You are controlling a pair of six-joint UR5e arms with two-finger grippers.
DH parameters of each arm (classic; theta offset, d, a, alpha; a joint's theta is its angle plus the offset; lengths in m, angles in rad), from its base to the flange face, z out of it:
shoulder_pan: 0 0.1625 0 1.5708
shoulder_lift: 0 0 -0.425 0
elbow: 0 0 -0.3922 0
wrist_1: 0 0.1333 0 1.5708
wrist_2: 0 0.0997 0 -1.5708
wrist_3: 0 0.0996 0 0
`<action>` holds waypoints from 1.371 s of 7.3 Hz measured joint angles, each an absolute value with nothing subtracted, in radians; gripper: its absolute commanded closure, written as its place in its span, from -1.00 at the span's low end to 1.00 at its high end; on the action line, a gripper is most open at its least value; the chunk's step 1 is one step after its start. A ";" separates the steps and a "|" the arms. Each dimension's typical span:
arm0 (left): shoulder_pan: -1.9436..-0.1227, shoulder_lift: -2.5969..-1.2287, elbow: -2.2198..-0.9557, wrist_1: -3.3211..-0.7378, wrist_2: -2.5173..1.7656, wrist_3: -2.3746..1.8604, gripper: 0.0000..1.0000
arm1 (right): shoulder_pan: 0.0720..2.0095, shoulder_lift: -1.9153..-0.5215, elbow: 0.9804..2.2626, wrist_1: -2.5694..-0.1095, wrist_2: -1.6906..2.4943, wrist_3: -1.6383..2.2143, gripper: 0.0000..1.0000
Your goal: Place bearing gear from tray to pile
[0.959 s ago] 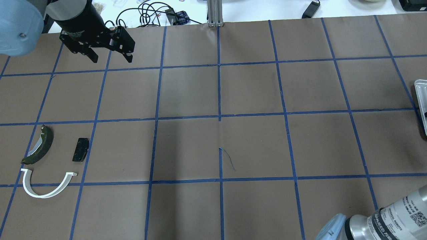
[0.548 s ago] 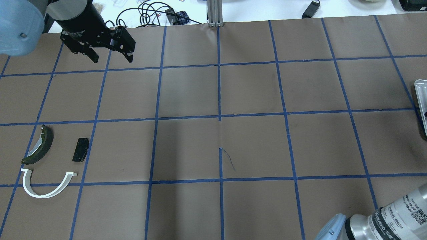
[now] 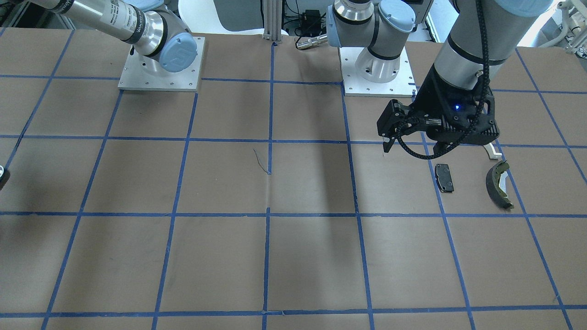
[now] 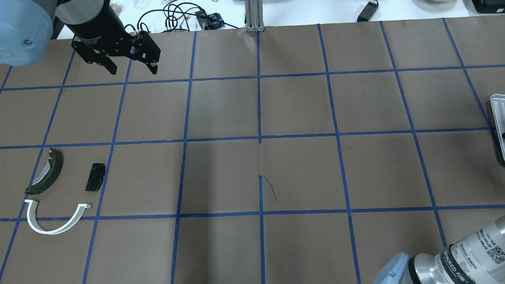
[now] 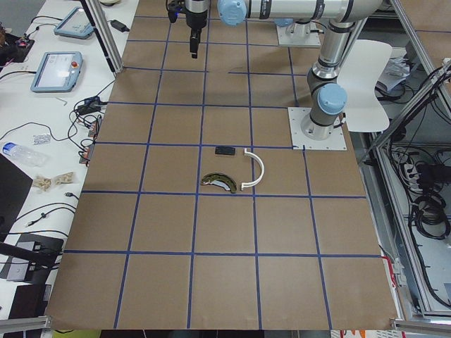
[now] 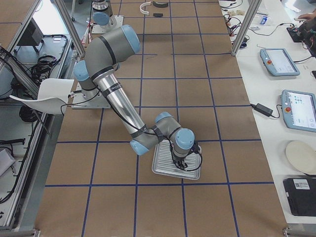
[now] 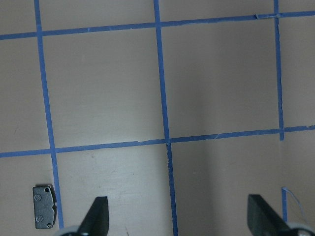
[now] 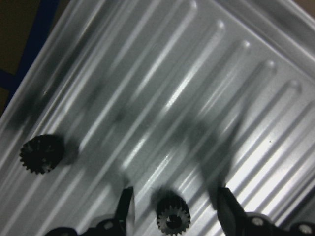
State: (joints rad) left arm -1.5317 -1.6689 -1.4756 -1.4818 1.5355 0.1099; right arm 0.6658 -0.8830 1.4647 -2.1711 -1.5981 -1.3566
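Note:
A small black bearing gear lies on the ribbed metal tray. My right gripper is closing, one finger on each side of the gear and not touching it. A second black gear lies further left on the tray. The pile is at the table's other end: a black pad, an olive brake shoe and a white arc. My left gripper is open and empty, high above the table beyond the pile. The pad also shows in the left wrist view.
The tray sits near the table's right end; only its edge shows in the overhead view. Brown paper with a blue tape grid covers the table. Cables and tablets lie beyond the far edge.

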 measured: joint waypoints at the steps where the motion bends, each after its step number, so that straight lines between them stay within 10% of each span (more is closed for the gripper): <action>1: -1.530 -1.669 -1.475 -1.482 1.536 0.114 -1.00 | 0.666 -0.883 1.462 -2.170 -1.600 -1.354 0.62; 4: -1.529 -1.669 -1.473 -1.482 1.536 0.119 -1.00 | 0.666 -0.884 1.463 -2.168 -1.598 -1.335 1.00; 10: -1.528 -1.669 -1.468 -1.482 1.535 0.118 -1.00 | 0.845 -1.046 1.520 -2.074 -1.587 -1.041 1.00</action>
